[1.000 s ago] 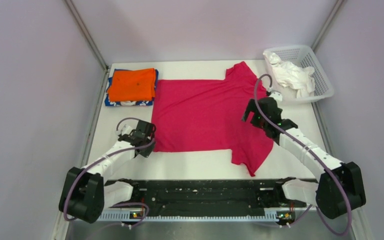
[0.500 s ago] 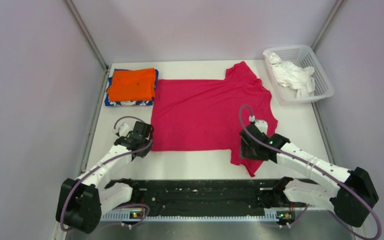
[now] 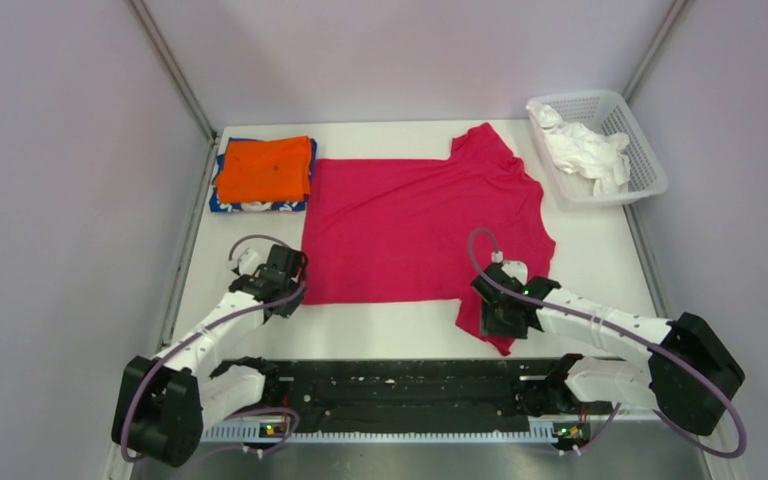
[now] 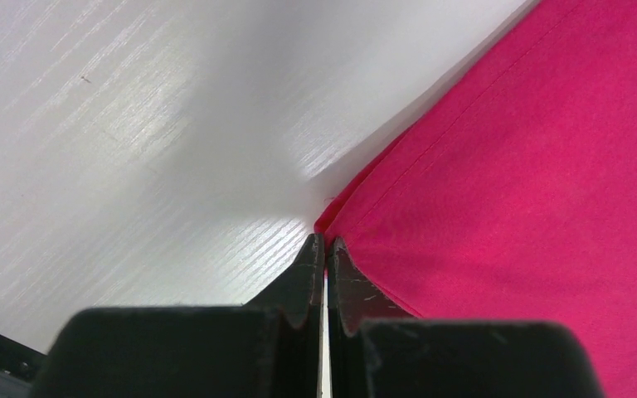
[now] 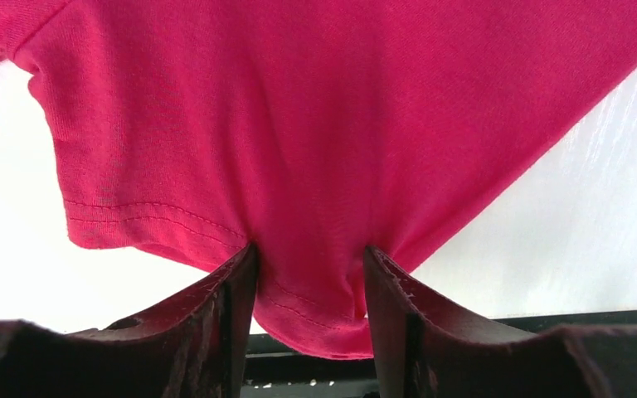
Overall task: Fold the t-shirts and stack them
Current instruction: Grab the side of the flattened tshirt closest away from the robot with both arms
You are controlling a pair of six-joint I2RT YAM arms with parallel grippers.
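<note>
Movement belongs almost wholly to the right arm. A second ago it hung over the far shoulder of the magenta-red cotton t-shirt [image 3: 410, 225], close to the white plastic mesh basket [image 3: 648, 172]. It has since swung back across the cloth to the near sleeve. The right fingers [image 3: 495, 318] now stand parted, one on each side of that sleeve's tip. The hemmed cloth bunches between them, and they have not yet closed on it.

The left arm has hardly shifted. The left fingers [image 4: 322, 253] are pressed together with only a hairline gap at the near-left hem corner. That corner runs into their tips, and the hem beside it casts a shadow as if raised off the white counter [image 3: 400, 332]. I therefore judge the corner to be pinched, though the cloth between the pads is hidden.

The t-shirt itself lies spread flat and unfolded in the middle of the counter, its hem to the left and its sleeves to the right. At the far left corner a folded orange t-shirt [image 3: 265, 168] rests on a folded blue t-shirt with white marks [image 3: 228, 206]. White crumpled cloth [image 3: 585, 150] sits in the basket.

With both arms now along the near edge, the first fold looks about to start. The right fingers need to close first. A loose grip on the sleeve would probably let the near edge lift unevenly.
</note>
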